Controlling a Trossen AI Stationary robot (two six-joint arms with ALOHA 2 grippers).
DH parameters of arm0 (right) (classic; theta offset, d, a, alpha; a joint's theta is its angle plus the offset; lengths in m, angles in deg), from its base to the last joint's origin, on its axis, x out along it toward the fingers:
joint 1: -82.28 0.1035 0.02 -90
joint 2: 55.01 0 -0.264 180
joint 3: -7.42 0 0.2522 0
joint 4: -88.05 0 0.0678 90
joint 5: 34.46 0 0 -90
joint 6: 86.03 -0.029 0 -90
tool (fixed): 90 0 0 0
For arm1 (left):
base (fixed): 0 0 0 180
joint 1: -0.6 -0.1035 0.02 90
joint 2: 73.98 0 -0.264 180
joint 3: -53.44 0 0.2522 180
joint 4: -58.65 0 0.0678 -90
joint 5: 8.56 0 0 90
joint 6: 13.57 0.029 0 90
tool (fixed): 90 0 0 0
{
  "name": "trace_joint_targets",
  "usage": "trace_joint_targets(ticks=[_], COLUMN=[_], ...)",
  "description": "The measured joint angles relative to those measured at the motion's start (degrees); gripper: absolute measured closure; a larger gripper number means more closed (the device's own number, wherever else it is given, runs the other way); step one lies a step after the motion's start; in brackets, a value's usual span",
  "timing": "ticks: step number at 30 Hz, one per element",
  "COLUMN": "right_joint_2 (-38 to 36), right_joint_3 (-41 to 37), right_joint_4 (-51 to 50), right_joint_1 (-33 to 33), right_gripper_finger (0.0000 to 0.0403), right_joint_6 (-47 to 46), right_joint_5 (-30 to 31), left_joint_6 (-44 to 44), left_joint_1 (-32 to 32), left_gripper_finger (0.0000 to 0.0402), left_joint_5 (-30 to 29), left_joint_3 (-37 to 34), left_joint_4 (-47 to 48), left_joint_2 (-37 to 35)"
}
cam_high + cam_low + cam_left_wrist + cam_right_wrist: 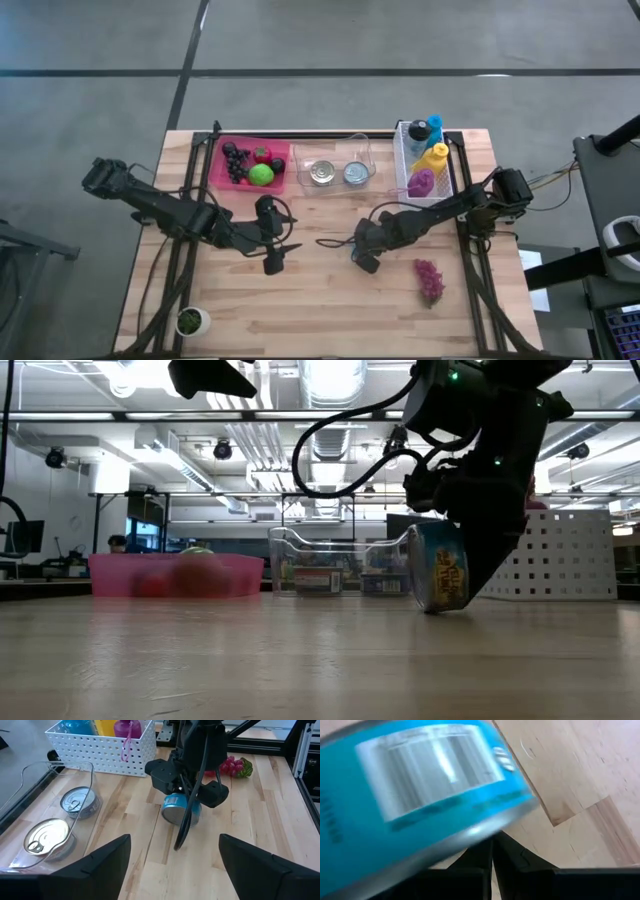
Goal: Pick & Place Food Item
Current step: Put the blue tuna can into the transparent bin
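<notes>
While tilted, round blue tin (181,810), wood-grain table (250,845)

Landmark — clear plastic bin (335,163) holding two silver-lidded tins (322,173): pink fruit tray (222,160) just left, white perforated basket (405,165) just right, blue-labelled can (181,810) in front — purple grape bunch (429,280) farther front-right.
</notes>
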Motion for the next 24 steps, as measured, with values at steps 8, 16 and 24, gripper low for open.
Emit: trace_joint_targets(ticks=[8,16,24], right_joint_2=[0.0,-0.4,-3.1], right_joint_3=[-0.1,-0.1,-0.1], right_joint_4=[-0.1,-0.6,-2.8], right_joint_1=[0.0,0.2,0.3], right_gripper_finger=[0.0394,0.0394,0.0394], right_joint_6=[0.2,0.6,0.6], right_joint_5=[0.0,-0.2,-0.3], left_joint_6=[0.0,0.0,0.0], left_joint_1=[0.0,0.0,0.0], left_gripper_finger=[0.01,0.0088,0.0078], left_joint_5=[0.0,0.0,0.0], left_joint_3=[0.0,0.0,0.0], left_joint_4=[0.0,0.0,0.1], left_joint_2=[0.0,0.0,0.0])
